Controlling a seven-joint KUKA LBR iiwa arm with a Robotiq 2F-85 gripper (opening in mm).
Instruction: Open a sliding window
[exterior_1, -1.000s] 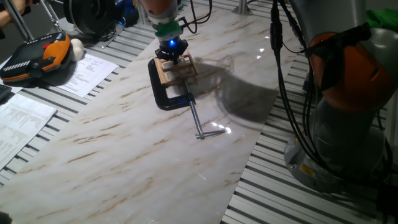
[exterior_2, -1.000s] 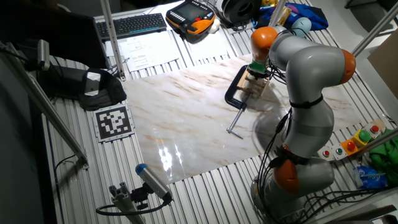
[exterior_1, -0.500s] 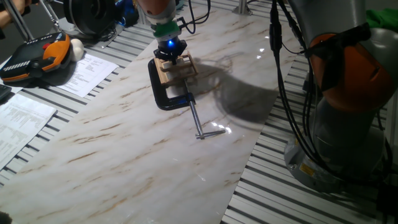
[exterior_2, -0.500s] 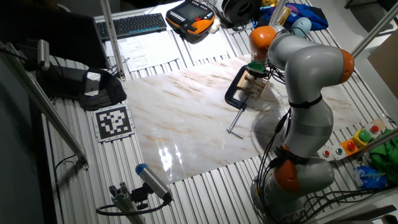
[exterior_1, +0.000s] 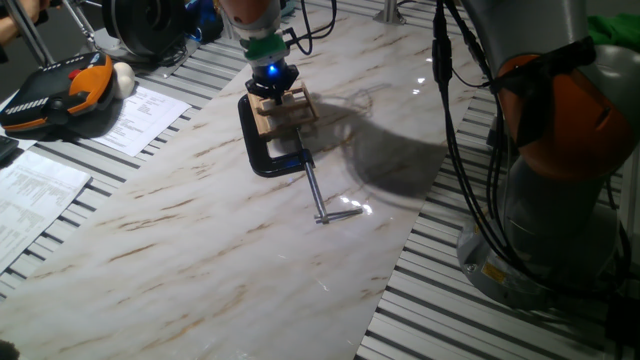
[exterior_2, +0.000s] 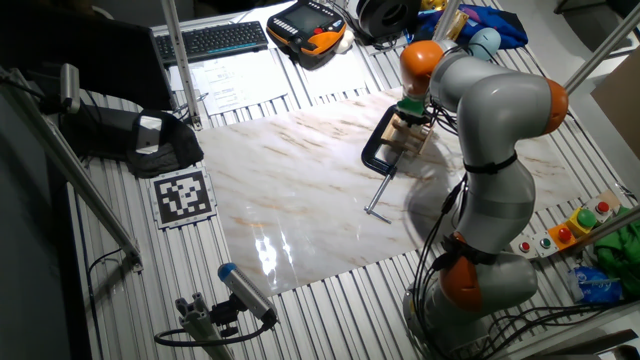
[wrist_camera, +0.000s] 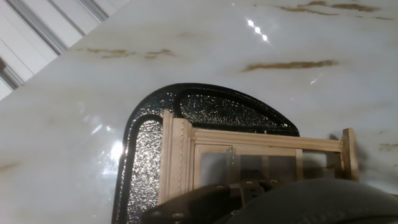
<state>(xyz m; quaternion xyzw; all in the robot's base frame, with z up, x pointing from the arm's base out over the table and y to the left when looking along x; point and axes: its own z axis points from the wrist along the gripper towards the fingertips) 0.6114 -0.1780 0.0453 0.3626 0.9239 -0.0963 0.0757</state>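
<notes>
the sliding window (exterior_1: 281, 112) — a small light-wood frame with thin bars — stands on the marble tabletop (exterior_1: 200, 250) near its far edge, held in the jaw of a black c-clamp (exterior_1: 262, 150) whose screw handle (exterior_1: 313, 192) lies flat toward the middle of the table. the gripper (exterior_1: 274, 84) is right down on the top of the frame, a blue light glowing on its body; in the other fixed view it (exterior_2: 413, 112) sits at the same spot under the arm's (exterior_2: 490, 120) bent wrist. the fingers are fully closed, with nothing between them. in the hand view the window (wrist_camera: 249, 162) fills the lower middle, the clamp's (wrist_camera: 205, 112) textured black curve wraps around its left and upper sides, and a dark part of the hand covers the bottom edge.

a teach pendant (exterior_1: 60, 90) and papers (exterior_1: 140, 115) lie off the marble to the left.
</notes>
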